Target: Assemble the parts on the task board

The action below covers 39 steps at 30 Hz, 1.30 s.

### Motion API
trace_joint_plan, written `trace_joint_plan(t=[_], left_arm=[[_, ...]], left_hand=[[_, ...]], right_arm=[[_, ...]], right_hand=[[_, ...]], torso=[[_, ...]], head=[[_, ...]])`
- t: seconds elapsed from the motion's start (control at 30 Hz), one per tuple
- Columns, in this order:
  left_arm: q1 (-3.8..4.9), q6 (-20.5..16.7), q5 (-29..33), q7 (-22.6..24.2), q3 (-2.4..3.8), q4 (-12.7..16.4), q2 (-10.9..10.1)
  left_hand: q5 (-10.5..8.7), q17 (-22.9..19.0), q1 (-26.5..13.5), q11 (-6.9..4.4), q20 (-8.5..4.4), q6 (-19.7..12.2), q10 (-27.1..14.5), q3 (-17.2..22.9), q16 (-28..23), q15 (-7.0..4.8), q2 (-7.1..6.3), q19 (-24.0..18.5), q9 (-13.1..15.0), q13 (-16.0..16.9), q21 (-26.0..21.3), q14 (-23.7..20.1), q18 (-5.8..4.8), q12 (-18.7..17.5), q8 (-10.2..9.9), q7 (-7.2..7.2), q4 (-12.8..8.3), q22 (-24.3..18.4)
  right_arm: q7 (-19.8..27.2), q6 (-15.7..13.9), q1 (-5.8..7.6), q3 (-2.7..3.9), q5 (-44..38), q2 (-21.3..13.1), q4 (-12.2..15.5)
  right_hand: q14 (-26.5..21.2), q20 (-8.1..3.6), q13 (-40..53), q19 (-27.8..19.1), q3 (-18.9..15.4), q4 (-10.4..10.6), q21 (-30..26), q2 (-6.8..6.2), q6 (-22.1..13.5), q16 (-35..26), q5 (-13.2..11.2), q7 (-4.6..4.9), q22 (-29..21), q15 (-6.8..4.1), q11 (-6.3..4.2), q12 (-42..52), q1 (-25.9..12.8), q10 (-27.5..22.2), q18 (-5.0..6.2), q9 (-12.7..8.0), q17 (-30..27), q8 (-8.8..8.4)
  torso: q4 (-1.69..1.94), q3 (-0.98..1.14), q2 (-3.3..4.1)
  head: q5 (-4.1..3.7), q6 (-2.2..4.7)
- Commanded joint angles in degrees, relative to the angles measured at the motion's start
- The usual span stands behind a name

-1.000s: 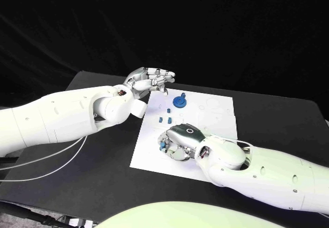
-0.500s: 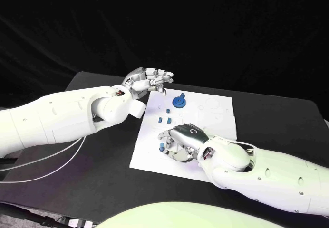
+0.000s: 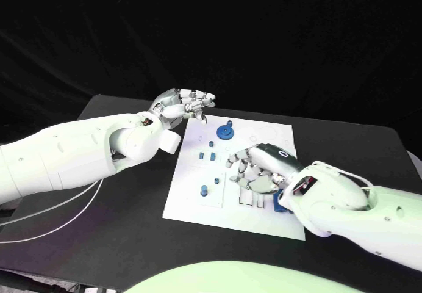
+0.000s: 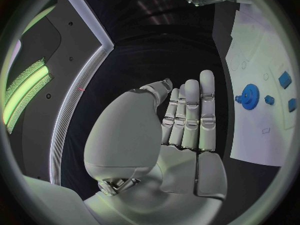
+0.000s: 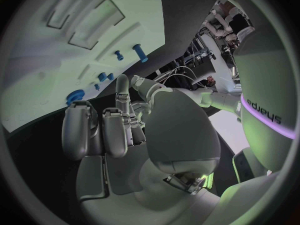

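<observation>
The white task board (image 3: 264, 217) is lying in the middle of the black worktop (image 3: 114, 238), with the small blue parts spread over it: a blue gear (image 3: 227, 131) standing at the far end, a few little pegs (image 3: 209, 155) just nearer, a stubby pin (image 3: 204, 190) toward the near left, and another blue piece (image 3: 280, 203) peeking out at the right hand's near side. The right hand (image 3: 255, 168) is hovering over the board's middle with its fingers curled in and apart, holding nothing I can make out. The left hand (image 3: 183, 104) is waiting past the board's far left corner, fingers straight and side by side, empty. The parts are looking light, rigid and smooth, so likely to slip or roll; pinching the pin across its shaft, or the gear by its raised hub, is probably safest.
</observation>
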Motion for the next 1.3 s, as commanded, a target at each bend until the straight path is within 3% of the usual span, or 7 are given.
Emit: trace_joint_plan(t=[0.03, 0.13, 0.17, 0.43, 0.7, 0.9, 1.3], left_arm=[[0.03, 1.1, -0.1, 0.5, -0.15, 0.1, -0.3], [0.03, 1.1, -0.1, 0.6, -0.27, 0.1, -0.6], [0.03, 1.2, -0.1, 0.6, -0.30, 0.2, -0.6], [0.03, 1.2, -0.1, 0.7, -0.43, 0.2, -0.8], [0.03, 1.2, -0.1, 0.9, -0.47, 0.2, -0.7], [0.03, 1.4, 0.0, 0.9, -0.48, 0.2, -0.6], [0.02, 1.4, 0.0, 0.9, -0.48, 0.4, -0.9]], left_hand=[[-0.29, -0.1, -0.3, 0.01, 0.18, -0.4, -0.5, 0.0, 0.2, -0.08, 0.16, 0.0, -0.1, 0.1, -0.2, -0.5, 0.35, 0.2, 0.3, 0.02, -0.4, -0.1], [-0.29, -0.1, -0.3, 0.01, 0.18, -0.4, -0.5, 0.0, 0.2, -0.08, 0.16, 0.0, -0.1, 0.1, -0.2, -0.5, 0.35, 0.2, 0.3, 0.02, -0.4, -0.1], [-0.30, -0.1, -0.4, 0.02, 0.19, -0.4, -0.5, -0.1, 0.2, -0.07, 0.13, -0.1, -0.1, 0.1, -0.3, -0.5, 0.34, 0.2, 0.4, 0.02, -0.3, -0.1], [-0.30, -0.1, -0.4, 0.02, 0.19, -0.4, -0.5, -0.1, 0.2, -0.07, 0.13, -0.1, -0.1, 0.1, -0.3, -0.5, 0.34, 0.2, 0.4, 0.02, -0.3, -0.1], [-0.33, -0.1, -0.7, 0.04, 0.22, -0.4, -0.6, -0.2, 0.2, -0.03, 0.11, -0.1, -0.1, 0.1, -0.3, -0.6, 0.33, 0.3, 0.4, 0.01, -0.2, -0.1], [-0.34, -0.1, -0.8, 0.03, 0.23, -0.4, -0.6, -0.2, 0.2, -0.03, 0.08, -0.1, -0.1, 0.1, -0.3, -0.6, 0.33, 0.3, 0.5, 0.00, -0.2, -0.1], [-0.34, -0.1, -0.8, 0.03, 0.23, -0.4, -0.6, -0.2, 0.2, -0.03, 0.08, -0.1, -0.1, 0.1, -0.3, -0.6, 0.33, 0.3, 0.5, 0.00, -0.2, -0.1]], right_arm=[[4.5, 5.2, 1.47, -0.03, 18.3, -3.8, 1.1], [3.7, 7.9, 2.31, -0.21, 23.0, -7.8, 1.8], [3.3, 8.4, 2.47, -0.29, 24.0, -9.0, 2.0], [-4.3, 7.2, 2.14, -1.23, 22.8, -17.9, 5.5], [-13.7, 3.2, -0.98, -1.79, 15.2, -20.3, 8.0], [-17.6, 0.4, -2.44, -1.90, 12.2, -18.9, 7.6], [-20.6, -0.2, -4.02, -1.94, 8.8, -15.5, 5.7]], right_hand=[[2.4, -1.01, 17.4, 0.6, -1.6, 0.9, 1.0, 1.81, 2.0, -0.1, 1.1, -1.49, 1.0, -1.12, -1.07, 18.0, -0.6, 0.4, -0.99, 1.8, -0.8, 2.49], [2.7, -1.22, 31.8, 1.0, -2.3, 1.4, 1.8, 2.18, 1.6, 0.6, 1.6, -1.63, 2.0, -1.28, -1.27, 31.6, -0.9, 0.5, -1.18, 3.5, 0.4, 3.74], [3.5, -1.18, 45.3, 1.9, -3.4, 2.3, 3.7, 1.93, 1.0, 2.7, 1.9, -1.43, 4.0, -1.17, -1.21, 44.2, -2.0, 4.7, -1.69, 4.8, 4.5, 4.67], [5.1, -0.77, 60.7, 3.8, -5.6, 5.0, 8.3, 1.71, -0.9, 7.2, 2.1, -1.00, 8.9, -0.57, -0.78, 58.0, -3.9, 10.6, -2.82, 7.3, 13.8, 6.03], [5.3, -0.60, 63.1, 4.8, -6.7, 6.3, 10.6, 1.09, -1.4, 7.7, 2.8, -0.83, 11.3, -0.38, -0.59, 59.9, -4.7, 11.9, -3.45, 7.9, 15.0, 6.17], [5.4, -0.49, 63.1, 4.9, -7.7, 7.5, 10.9, 0.42, -1.6, 7.9, 2.8, -0.78, 11.7, -0.28, -0.51, 59.8, -5.9, 11.8, -3.53, 8.2, 15.3, 6.22], [5.4, -0.46, 62.7, 4.9, -9.4, 8.9, 11.0, -0.32, -1.8, 8.0, 4.5, -0.87, 11.8, -0.31, -0.56, 59.4, -6.7, 11.3, -3.55, 8.6, 15.5, 6.41]], torso=[[-0.37, -0.06, -0.21], [-0.67, -0.25, -0.54], [-0.74, -0.28, -0.59], [-1.27, -0.49, -1.00], [-1.81, -0.68, -1.09], [-1.68, -0.71, -1.08], [-1.77, -0.71, -1.04]], head=[[-1.39, 0.15], [-3.16, -0.01], [-3.51, -0.21], [-7.87, -1.24], [-8.55, -1.43], [-9.21, -1.32], [-9.04, -1.51]])
